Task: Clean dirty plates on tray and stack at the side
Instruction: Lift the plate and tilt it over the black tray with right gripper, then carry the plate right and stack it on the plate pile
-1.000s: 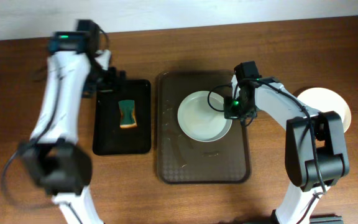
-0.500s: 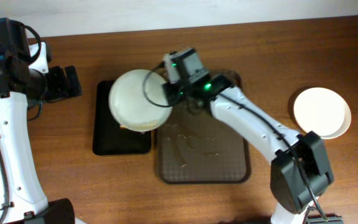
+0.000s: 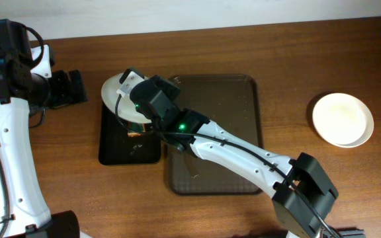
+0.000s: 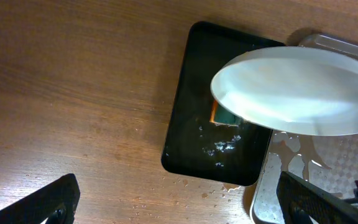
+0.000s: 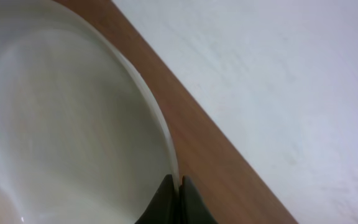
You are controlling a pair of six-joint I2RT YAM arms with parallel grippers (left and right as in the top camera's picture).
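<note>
My right gripper (image 3: 131, 80) is shut on the rim of a white plate (image 3: 114, 94) and holds it tilted above the narrow black tray (image 3: 114, 151). In the right wrist view the fingers (image 5: 179, 198) pinch the plate's edge (image 5: 61, 124). The left wrist view shows the plate (image 4: 297, 90) hanging over the black tray (image 4: 191, 137) and half hiding a green and orange sponge (image 4: 224, 118). The brown tray (image 3: 233, 125) holds no plate and is wet. A white plate (image 3: 342, 119) sits on the table at the far right. My left gripper (image 3: 71, 89) is open and empty left of the black tray.
The sponge (image 3: 136, 130) lies on the black tray under the held plate. Water drops lie on the black tray and on the table by it (image 4: 229, 186). My right arm (image 3: 237, 155) stretches across the brown tray. The wall edge runs along the back of the table.
My right arm has carried the plate off the brown tray, left over the black tray, and tilted it. My left arm swung away to the far left, then stayed still.
</note>
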